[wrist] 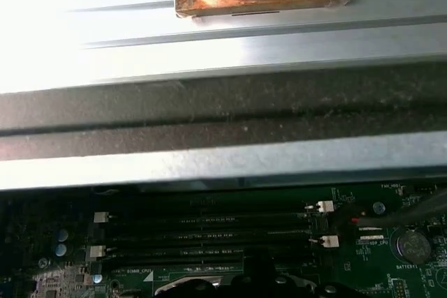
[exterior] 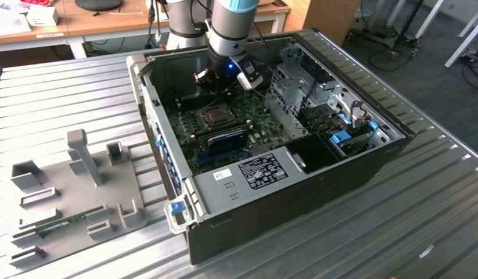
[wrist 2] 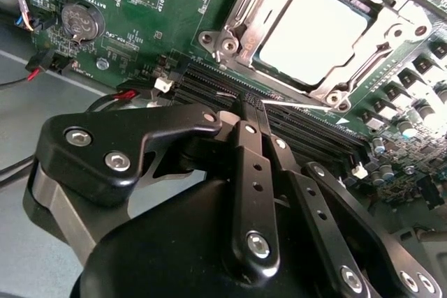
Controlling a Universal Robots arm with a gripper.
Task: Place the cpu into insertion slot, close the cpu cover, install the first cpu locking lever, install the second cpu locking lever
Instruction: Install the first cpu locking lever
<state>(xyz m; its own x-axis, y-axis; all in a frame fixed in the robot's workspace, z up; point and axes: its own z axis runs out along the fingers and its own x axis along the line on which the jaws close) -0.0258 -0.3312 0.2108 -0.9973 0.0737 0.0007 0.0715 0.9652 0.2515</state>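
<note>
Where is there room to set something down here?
Bare table lies to the exterior view's right of the case, and on that view's left, beyond the grey tray. Inside the case is crowded: the claw hangs close over the board.

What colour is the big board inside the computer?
The board is green, clearest in the second wrist view.

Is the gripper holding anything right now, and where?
Nothing, as far as shows: the gripper is shut and empty; the cpu lies on the motherboard.
</note>
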